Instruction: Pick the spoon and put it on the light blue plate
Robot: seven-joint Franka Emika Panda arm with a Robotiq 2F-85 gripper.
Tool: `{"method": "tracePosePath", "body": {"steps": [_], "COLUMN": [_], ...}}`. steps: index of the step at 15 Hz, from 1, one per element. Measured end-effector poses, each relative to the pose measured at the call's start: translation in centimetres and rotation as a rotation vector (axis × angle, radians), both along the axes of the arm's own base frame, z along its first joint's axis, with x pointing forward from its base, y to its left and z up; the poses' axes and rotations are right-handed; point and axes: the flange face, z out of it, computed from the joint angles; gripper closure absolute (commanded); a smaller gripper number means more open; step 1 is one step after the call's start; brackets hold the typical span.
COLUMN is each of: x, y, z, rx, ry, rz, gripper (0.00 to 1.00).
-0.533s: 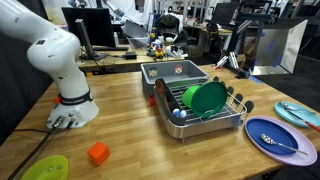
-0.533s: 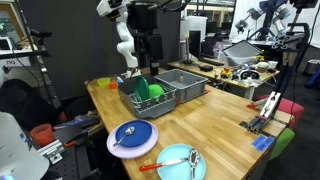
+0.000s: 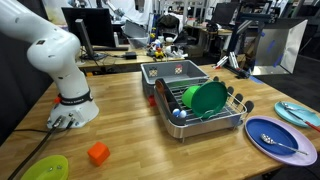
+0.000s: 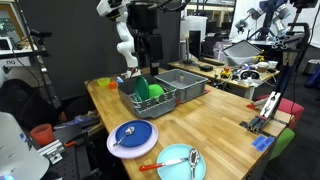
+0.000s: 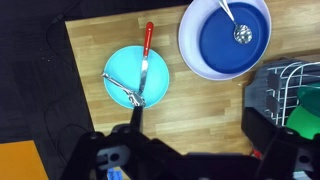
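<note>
- The wooden table [image 3: 130,130] lies well below the hand and carries everything else.
- The white arm [image 3: 45,45] rises from its base at one end of the table and leaves the top of that exterior view.
- The dish rack [image 3: 212,127] stands almost under the hand. In the wrist view only its wire corner shows, at the right edge.
- The darker blue plate [image 5: 210,48], on a larger pale purple one, lies flat ahead of the hand and far below it, beside the rack.
- The light blue plate [image 5: 125,60] lies ahead of the hand too, just beside the darker plate and apart from it, near the table's edge.
- A green plate [image 3: 208,98] stands on edge in the rack, below the hand and off to one side.
- The gripper [image 5: 185,155] hangs high over the table beside the rack with its jaws spread wide and nothing between them.
- A red-handled knife [image 5: 146,60] lies across the light blue plate, its handle sticking out past the rim on the side away from the hand.
- The spoon [image 5: 238,30] rests on the darker blue plate, well away from the hand and untouched.
- A second silvery utensil [image 5: 125,88], spoon-like, lies on the light blue plate, touching the knife's blade.
- An orange block [image 3: 97,153] sits on the table near the arm's base, far from the hand.
</note>
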Motion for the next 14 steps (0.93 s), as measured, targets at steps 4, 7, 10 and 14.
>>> {"method": "tracePosePath", "body": {"steps": [4,7,10,14], "x": [0.0,0.2,0.6,1.2], "y": [0.0,1.1,4.4,9.5], "z": [0.0,-0.8,-3.8,-8.9], "rx": [0.0,0.004,0.01,0.01], "ry": [0.0,0.021,0.086,0.172], "rz": [0.0,0.027,0.095,0.202], "gripper": [0.0,0.0,0.0,0.0]}}
